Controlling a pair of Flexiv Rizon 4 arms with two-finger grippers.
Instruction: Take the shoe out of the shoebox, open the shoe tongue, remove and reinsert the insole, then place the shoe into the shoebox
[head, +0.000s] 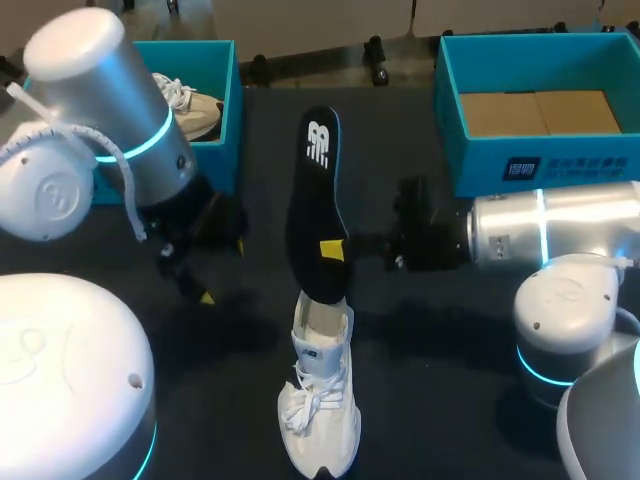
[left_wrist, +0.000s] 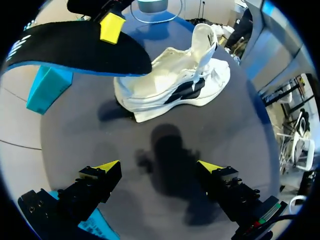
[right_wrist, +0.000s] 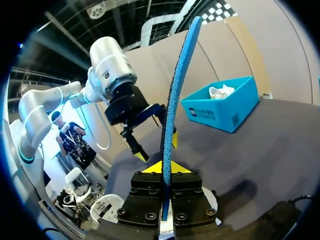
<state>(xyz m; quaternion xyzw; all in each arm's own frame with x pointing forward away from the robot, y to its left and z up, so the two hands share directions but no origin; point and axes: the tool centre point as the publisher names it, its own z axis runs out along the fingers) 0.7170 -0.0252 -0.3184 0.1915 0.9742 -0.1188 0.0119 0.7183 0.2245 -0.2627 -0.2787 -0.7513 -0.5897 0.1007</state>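
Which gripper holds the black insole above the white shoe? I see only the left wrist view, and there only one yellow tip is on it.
Observer: The right gripper. In its wrist view both fingers clamp the insole, which stands edge-on between them.
Operator: Is the insole already out of the shoe?
Observer: The head view shows its lower end at the heel opening of the white shoe; whether it is inside, I cannot tell.
Operator: Is a shoebox free for the shoe?
Observer: Yes. The right shoebox holds only brown cardboard.
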